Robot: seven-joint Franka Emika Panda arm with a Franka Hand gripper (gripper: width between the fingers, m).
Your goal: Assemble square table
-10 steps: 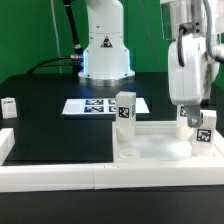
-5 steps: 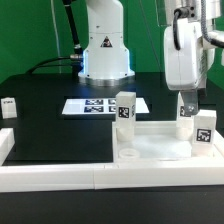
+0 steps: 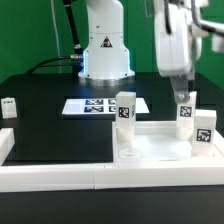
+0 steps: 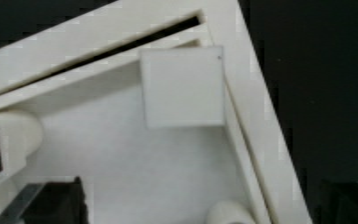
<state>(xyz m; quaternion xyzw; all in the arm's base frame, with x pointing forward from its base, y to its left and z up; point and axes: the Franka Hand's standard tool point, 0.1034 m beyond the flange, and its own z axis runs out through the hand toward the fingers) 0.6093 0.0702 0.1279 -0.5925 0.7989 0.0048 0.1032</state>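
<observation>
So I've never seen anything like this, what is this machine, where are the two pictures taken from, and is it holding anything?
It is a robot arm building a small table. One picture looks from off the arm, the other from a camera on its wrist. The gripper hangs above the square table top, seemingly holding nothing. Three legs stand upright on the top; a fourth leg lies apart on the black surface. The flat tagged sheet is the marker board. The wrist view shows the top's rim from close above.
</observation>
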